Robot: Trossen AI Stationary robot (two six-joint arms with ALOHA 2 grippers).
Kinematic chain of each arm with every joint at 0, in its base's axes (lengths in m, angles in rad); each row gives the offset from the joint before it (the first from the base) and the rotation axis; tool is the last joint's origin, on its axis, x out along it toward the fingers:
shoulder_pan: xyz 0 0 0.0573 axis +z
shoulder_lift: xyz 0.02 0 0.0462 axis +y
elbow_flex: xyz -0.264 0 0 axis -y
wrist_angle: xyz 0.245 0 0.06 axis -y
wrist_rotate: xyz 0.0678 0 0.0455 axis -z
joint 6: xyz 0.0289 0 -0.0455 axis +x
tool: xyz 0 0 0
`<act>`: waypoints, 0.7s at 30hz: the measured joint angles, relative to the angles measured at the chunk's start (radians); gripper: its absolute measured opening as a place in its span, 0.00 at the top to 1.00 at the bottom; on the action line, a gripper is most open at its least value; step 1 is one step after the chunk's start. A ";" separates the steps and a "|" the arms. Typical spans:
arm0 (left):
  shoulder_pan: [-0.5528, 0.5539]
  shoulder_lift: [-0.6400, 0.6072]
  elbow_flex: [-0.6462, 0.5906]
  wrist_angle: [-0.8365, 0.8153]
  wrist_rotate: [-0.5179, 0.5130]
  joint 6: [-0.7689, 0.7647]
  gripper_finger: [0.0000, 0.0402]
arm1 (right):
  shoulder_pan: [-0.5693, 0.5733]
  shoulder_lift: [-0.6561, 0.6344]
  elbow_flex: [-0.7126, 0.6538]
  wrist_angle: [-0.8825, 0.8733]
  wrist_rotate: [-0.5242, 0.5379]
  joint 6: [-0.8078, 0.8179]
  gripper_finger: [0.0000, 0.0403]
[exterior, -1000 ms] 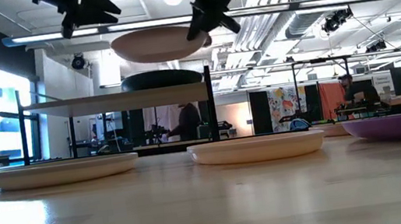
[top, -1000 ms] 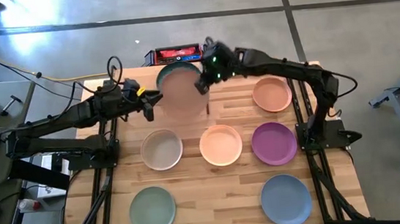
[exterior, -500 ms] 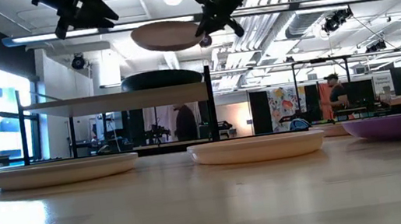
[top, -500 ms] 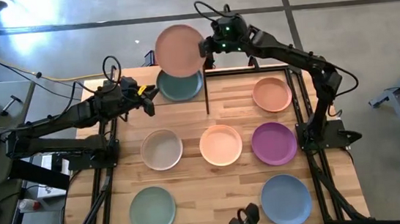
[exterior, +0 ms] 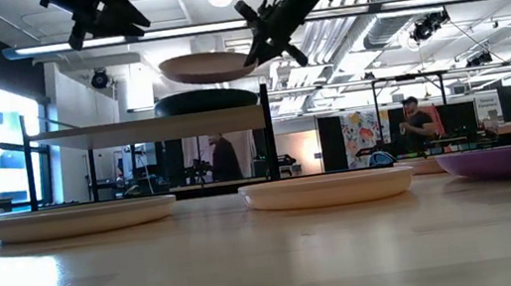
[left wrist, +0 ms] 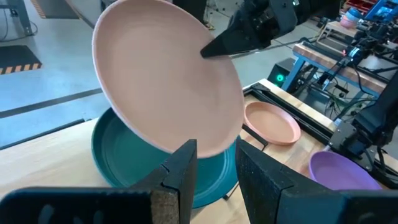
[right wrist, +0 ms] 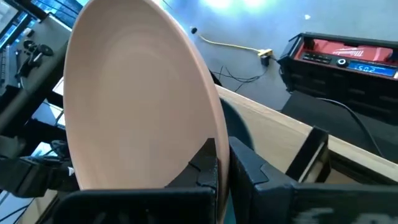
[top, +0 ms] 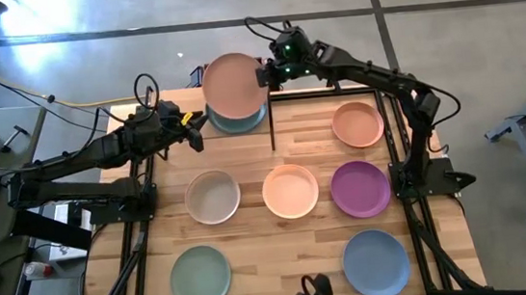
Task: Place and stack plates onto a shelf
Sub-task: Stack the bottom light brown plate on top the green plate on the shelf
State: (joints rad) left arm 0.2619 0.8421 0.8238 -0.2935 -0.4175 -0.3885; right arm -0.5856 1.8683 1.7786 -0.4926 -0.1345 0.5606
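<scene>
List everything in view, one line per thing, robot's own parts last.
Pink plate: one, pink, held in the air above the teal plate.
Teal plate: one, teal, on the shelf.
Shelf: one, light wood on black legs, at the table's far edge.
Peach bowl: one, peach, far right of the table.
Beige plate: one, beige, middle row, left.
Peach plate: one, peach, middle row, centre.
Purple plate: one, purple, middle row, right.
Green plate: one, sage green, near left.
Blue plate: one, blue, near right.
Red case: one, red and black, on the floor behind the table.
Left hand: open, empty, above the shelf.
Right hand: shut on the pink plate's rim.
</scene>
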 joint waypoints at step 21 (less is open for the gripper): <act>0.000 0.000 0.000 -0.001 -0.014 -0.028 0.76 | 0.007 0.034 0.000 -0.042 -0.043 -0.016 1.00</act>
State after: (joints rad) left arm 0.2619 0.8423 0.8242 -0.2947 -0.4316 -0.4170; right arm -0.5782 1.9026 1.7782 -0.5348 -0.1774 0.5445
